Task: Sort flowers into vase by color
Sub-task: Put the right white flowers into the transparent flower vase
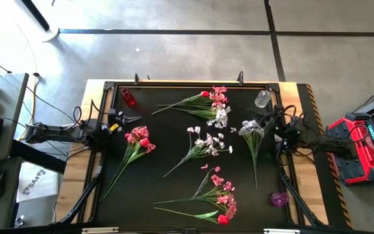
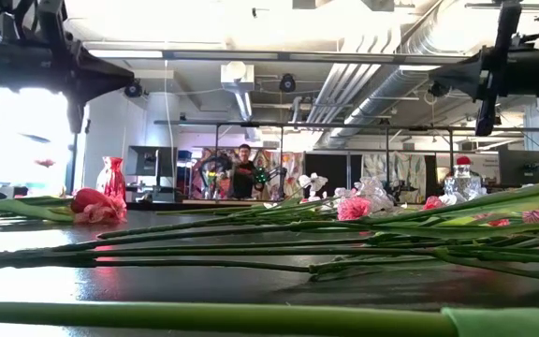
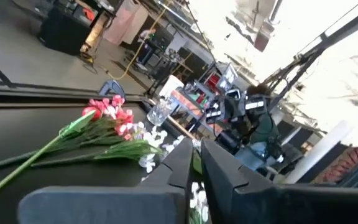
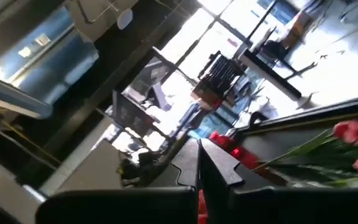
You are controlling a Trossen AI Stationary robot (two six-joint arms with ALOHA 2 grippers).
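Flowers [image 1: 206, 144] lie in loose bundles across the black mat [image 1: 167, 162], none of them held. We see the left gripper [image 1: 137, 119] at the mat's left edge, just above a pink bunch [image 1: 139, 140]; its fingers look almost pressed together. The right gripper [image 1: 263, 121] is at the right edge beside a white spray [image 1: 252, 128], fingers pressed together. We can read no writing. Only the high view shows all three vases: red vase [image 1: 128, 97], clear vase [image 1: 262, 99], purple vase [image 1: 279, 199].
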